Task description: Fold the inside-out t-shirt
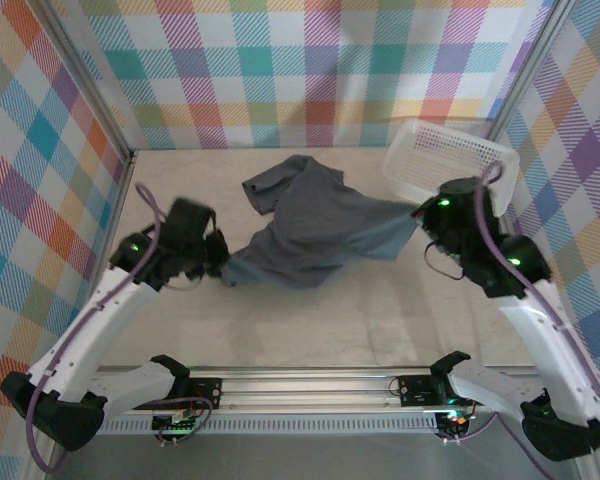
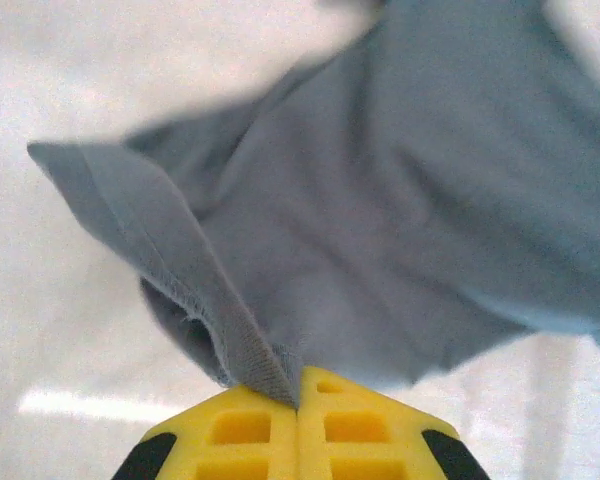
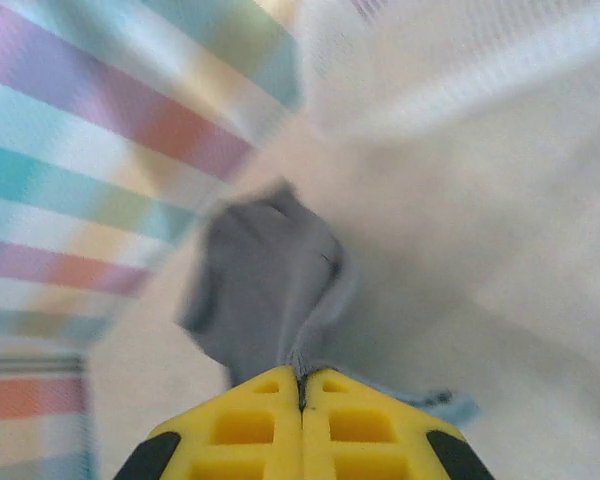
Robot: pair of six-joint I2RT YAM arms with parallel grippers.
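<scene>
The inside-out t-shirt is in the middle of the worktop, a dark slate-grey heap drawn out sideways between the two arms. Its left end narrows toward the left pincer and its right end tapers to a thin point at the right pincer. At the far side, the cloth bunches into a raised fold that leans toward the far left. From the left wrist, the left pincer has its yellow jaws pressed together with no gap, nipping a hemmed edge of the shirt. The stitched hem runs up and to the left from the jaws, and the rest of the cloth spreads away to the right over the pale worktop. From the right wrist, the right pincer is likewise fully closed, pinching a gathered edge of the grey cloth, which rises from the jaws in a rumpled fold. A thin strip of lighter bluish cloth shows just to the right of the jaws. The white mesh basket is in the far right corner, just beyond the right pincer, and it appears blurred at the top of the right wrist view. Checked walls in many colours close the worktop on the left, far and right sides.
</scene>
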